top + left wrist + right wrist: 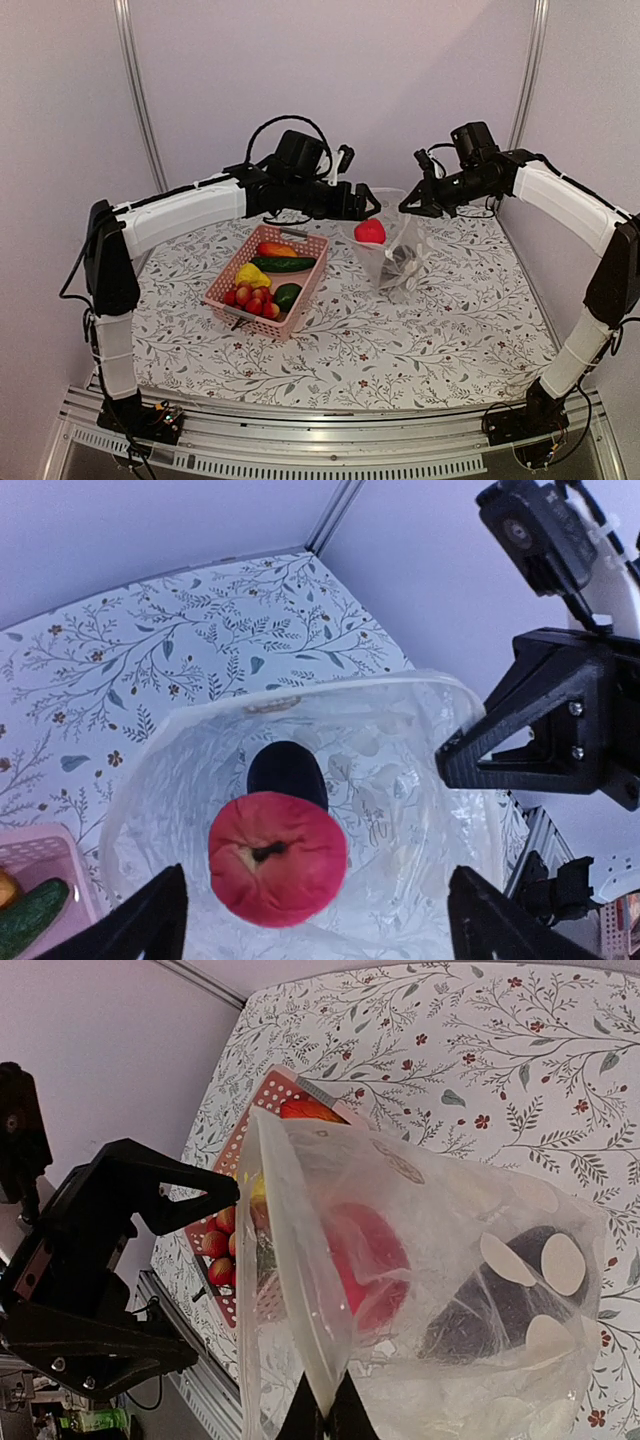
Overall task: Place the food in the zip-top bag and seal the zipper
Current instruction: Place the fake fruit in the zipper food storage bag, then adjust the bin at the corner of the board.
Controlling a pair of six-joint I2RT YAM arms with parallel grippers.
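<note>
The clear zip-top bag stands open at mid-table. My right gripper is shut on the zipper at the bag's mouth edge and holds it up. My left gripper hovers open over the mouth. A red round fruit sits inside the mouth between the spread fingers, touching neither. A dark eggplant lies at the bag's bottom. More food is in the pink basket: a yellow pepper, a cucumber, an orange-red piece and small red fruits.
The basket lies left of the bag on the floral tablecloth. Metal frame posts rise at the back corners against pale walls. The table's aluminium front rail carries both arm bases.
</note>
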